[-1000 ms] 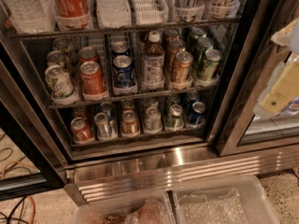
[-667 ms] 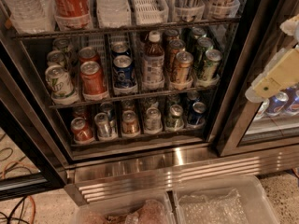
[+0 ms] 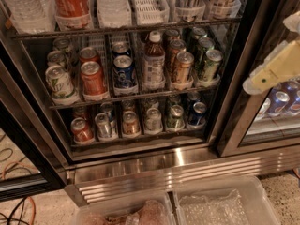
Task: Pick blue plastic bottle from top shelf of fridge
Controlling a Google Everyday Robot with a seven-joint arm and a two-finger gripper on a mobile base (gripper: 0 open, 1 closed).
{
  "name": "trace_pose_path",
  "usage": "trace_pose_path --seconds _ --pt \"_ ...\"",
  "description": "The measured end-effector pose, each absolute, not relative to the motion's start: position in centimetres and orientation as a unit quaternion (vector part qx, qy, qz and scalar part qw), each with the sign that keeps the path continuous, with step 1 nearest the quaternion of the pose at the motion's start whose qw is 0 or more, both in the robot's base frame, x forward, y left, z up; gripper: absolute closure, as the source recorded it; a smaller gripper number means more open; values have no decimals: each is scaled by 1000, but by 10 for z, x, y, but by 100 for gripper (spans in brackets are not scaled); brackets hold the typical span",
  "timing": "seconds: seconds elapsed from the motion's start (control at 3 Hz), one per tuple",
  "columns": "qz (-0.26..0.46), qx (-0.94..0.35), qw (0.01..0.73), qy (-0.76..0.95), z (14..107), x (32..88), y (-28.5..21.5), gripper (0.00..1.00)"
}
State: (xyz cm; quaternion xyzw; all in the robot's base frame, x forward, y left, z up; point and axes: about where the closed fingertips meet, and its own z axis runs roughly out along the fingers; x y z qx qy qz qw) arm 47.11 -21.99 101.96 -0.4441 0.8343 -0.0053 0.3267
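I am not finding a blue plastic bottle on the dark wire top shelf [image 3: 140, 28] with its white slotted plastic trays, which is cropped at the upper edge among clear ribbed bottles [image 3: 23, 3]. I am judging this the reaching step: next comes lifting and swinging left into the black-framed glass-door fridge [image 3: 233, 78]. My cream, blocky tool [image 3: 262, 76] is hanging outside, right of the open compartment, spread wide open.

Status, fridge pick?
Cream gripper at right, before the right glass door. Dark wire top shelf with white lane trays partly in view; blue bottle not made out. Black door post between.
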Motion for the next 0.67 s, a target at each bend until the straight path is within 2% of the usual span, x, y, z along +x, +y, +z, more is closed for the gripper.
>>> trace_pose_path --seconds 0.67 --pt "27 -343 408 846 1036 516 -217 0"
